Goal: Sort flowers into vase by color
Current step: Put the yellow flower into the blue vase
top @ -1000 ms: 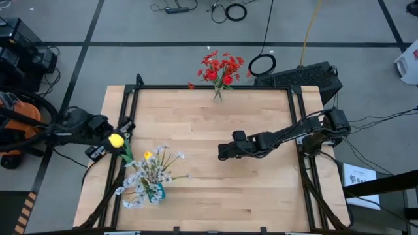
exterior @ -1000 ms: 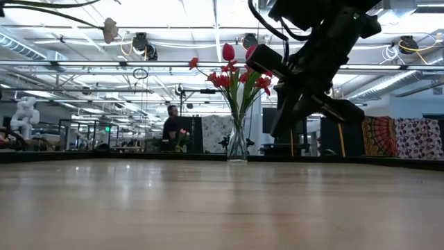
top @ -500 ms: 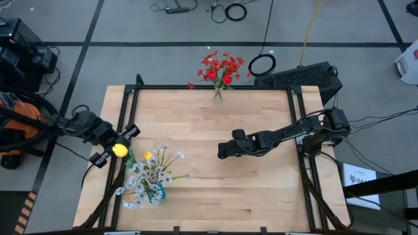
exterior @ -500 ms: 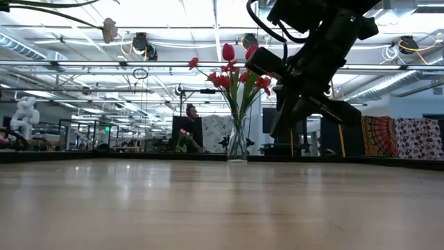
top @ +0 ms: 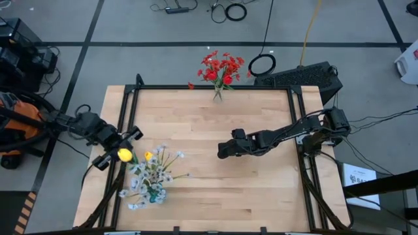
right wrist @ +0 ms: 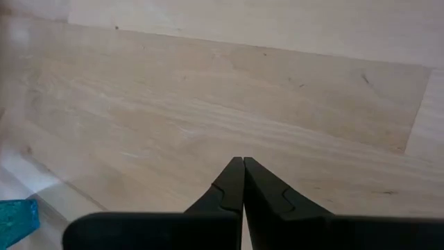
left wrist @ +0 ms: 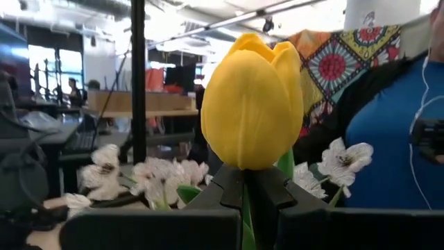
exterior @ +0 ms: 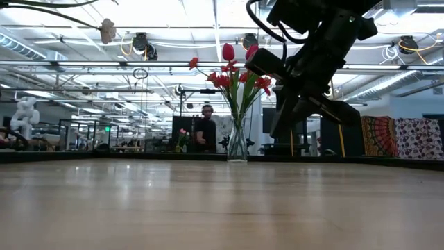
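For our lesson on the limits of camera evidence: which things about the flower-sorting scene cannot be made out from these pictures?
- Yellow tulip stem: left wrist view, hidden below the left gripper that clamps it.
- Vase under the white blossoms: high view, covered by the sprays.
- Left arm and most of the white bouquet: outside the low view.
- Red flowers: high view, too small to count.

**A:** What surrounds the butcher-block table (top: 215, 130), seen from overhead?

**B:** Grey floor crossed by dark tape lines. At 12 o'clock lie loose cables (top: 228, 10). At 1 o'clock a coiled black cable ring (top: 262, 64) sits beside a black case (top: 307, 77). An orange machine (top: 13, 124) is at 9 o'clock, and a printed sheet (top: 359, 177) at 4 o'clock.

**A:** And at table level?

**B:** A person in dark clothes (exterior: 206, 130) stands at 12 o'clock in the workshop behind. A white figure (exterior: 26, 114) is at 9 o'clock and patterned hangings (exterior: 402, 137) at 3 o'clock. The left wrist view shows a person in a blue shirt (left wrist: 388, 146).
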`<state>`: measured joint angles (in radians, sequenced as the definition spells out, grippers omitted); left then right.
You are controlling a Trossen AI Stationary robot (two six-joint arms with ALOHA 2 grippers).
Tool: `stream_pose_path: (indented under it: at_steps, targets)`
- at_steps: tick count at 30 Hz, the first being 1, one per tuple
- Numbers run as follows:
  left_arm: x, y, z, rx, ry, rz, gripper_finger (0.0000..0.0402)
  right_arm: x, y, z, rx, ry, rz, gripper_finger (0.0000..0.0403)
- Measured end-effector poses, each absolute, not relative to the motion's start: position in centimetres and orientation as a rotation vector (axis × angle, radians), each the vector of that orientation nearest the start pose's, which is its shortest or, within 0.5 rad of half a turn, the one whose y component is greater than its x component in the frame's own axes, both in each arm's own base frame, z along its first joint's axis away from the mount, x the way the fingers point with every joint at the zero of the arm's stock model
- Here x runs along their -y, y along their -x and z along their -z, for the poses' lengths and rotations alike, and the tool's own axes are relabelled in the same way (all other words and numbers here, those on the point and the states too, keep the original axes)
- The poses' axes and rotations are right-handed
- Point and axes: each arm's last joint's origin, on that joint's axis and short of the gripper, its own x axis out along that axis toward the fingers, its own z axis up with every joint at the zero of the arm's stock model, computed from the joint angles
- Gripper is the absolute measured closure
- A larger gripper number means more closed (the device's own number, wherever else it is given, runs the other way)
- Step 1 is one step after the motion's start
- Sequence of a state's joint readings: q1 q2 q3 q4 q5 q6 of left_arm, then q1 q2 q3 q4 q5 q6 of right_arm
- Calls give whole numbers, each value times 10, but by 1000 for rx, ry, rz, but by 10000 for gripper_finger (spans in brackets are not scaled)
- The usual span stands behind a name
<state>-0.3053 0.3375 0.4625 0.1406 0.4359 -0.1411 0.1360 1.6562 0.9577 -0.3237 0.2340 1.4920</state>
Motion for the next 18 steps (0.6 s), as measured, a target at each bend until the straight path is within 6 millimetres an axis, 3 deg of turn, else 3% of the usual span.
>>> stream_pose_path:
  at_steps: [9, 18]
  targets:
    - [49, -95, -302, 182, 110, 790, 394, -37, -317, -173, -734, -1136, 780, 403]
    - [62, -106, -284, -21, 108, 831, 394, -37, -317, -173, -744, -1115, 764, 403]
